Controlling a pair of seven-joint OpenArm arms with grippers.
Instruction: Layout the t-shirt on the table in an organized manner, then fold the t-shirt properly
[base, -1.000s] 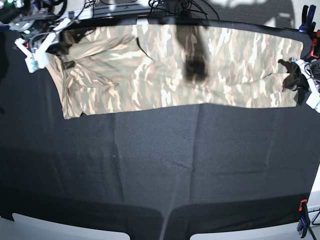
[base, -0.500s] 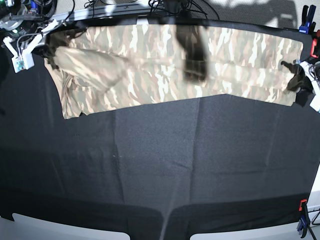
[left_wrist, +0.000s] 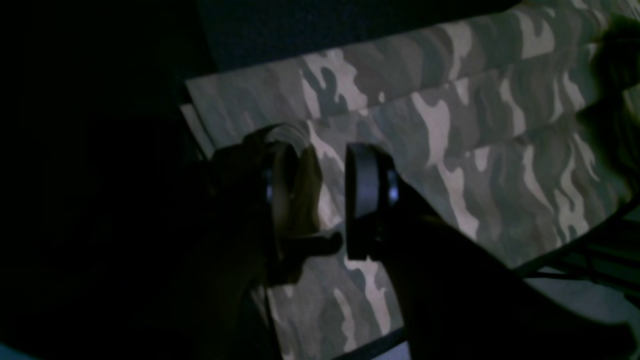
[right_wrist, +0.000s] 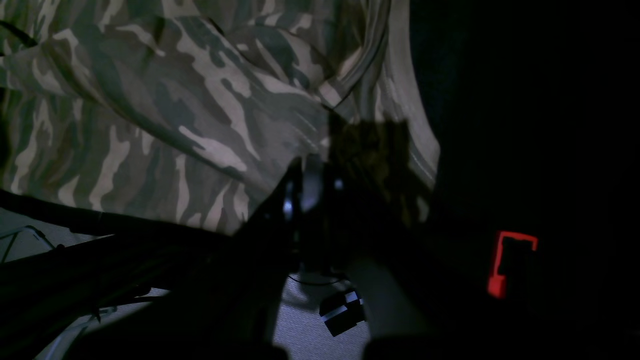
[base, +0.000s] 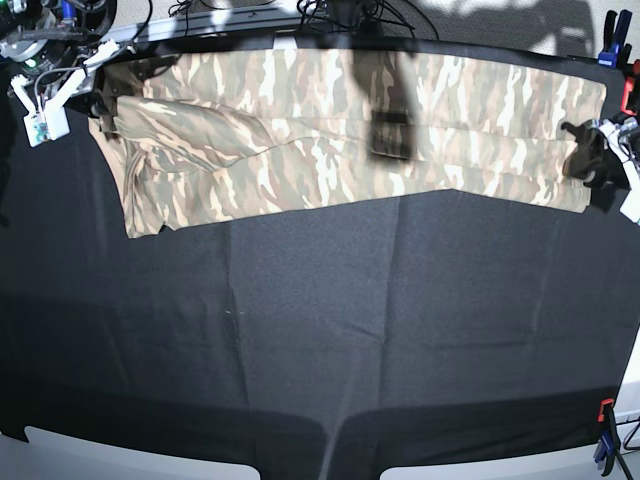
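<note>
Left gripper (left_wrist: 327, 200) jaws parted, shirt (base: 340, 130) fabric draped over one finger (left_wrist: 285, 200). Right gripper (right_wrist: 312, 192) clamped on shirt's edge. Shirt stretched along far edge of table (base: 320, 330), left end rumpled.

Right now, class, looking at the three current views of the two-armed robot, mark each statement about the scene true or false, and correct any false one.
1. The camouflage fabric t-shirt lies stretched along the far edge of the black cloth-covered table. True.
2. The left hand is clamped shut. False: a clear gap shows between its pads.
3. The right hand is shut on the t-shirt's edge. True.
4. The t-shirt is folded into a small square at the table's middle. False: it is spread in a long band, and the middle is bare cloth.
5. A red clamp shows in the right wrist view. True.
</note>
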